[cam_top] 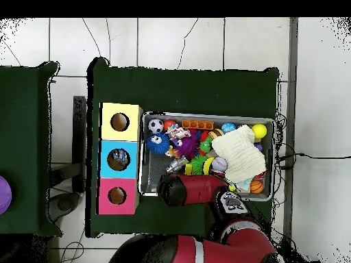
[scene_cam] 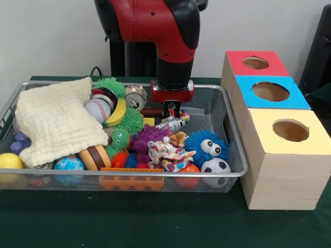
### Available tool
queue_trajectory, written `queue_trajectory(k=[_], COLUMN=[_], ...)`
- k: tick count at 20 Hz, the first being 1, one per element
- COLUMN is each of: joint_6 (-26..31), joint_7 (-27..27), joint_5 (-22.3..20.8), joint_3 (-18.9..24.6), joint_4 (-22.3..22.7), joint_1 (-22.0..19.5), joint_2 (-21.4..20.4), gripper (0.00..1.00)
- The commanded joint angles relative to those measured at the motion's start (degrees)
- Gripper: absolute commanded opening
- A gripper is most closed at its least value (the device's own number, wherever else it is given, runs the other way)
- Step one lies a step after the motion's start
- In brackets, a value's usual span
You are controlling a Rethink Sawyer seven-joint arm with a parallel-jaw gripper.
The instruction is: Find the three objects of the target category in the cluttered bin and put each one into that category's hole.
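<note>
The wire mesh bin point(scene_cam: 235, 155) is full of toys; it also shows in the overhead view point(cam_top: 145, 157). A small silver bottle point(scene_cam: 173, 124) with a pale label lies on its side near the bin's middle back. My gripper point(scene_cam: 172, 109) is down low, just behind that bottle, inside the bin. In the overhead view my arm point(cam_top: 186, 189) hides the gripper, and the bottle point(cam_top: 177, 165) shows just past the arm. No other bottle shows among the clutter. Three boxes with holes stand beside the bin: red point(scene_cam: 256, 63), blue point(scene_cam: 270, 91) and yellow point(scene_cam: 290, 130).
A cream cloth point(scene_cam: 54, 121) covers the bin's left part. A silver can point(scene_cam: 136, 96), a baseball point(scene_cam: 96, 109), spiky balls, a blue fuzzy ball with eyes point(scene_cam: 207, 147) and a small soccer ball point(scene_cam: 215, 166) crowd the bin. Something lies inside the blue box's hole point(cam_top: 118, 159).
</note>
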Motion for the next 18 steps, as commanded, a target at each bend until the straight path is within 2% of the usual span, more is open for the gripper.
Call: queue_trajectory(k=[1, 5, 9, 11, 12, 13, 18], joint_6=[-14.46, -14.77, -12.38, -11.29, -12.75, -13.25, -12.10], joint_7=[4.42, 5.06, 3.64, 4.70, 5.92, 6.22, 5.10], joint_5=[-3.50, -3.08, -3.40, -2.32, -2.07, -2.03, -2.33], joint_3=[3.42, 3.06, 4.73, 3.77, 2.19, 1.67, 2.41], joint_4=[-15.55, -15.14, -14.29, -13.42, -13.39, -13.38, -13.52], joint_1=[-0.30, 0.00, -1.62, -0.89, 0.56, 1.06, 0.38], joint_2=[20.79, 20.61, 19.73, 18.44, 17.99, 17.81, 17.71], gripper=[0.00, 0.00, 0.00, 0.00, 0.00, 1.00, 1.00])
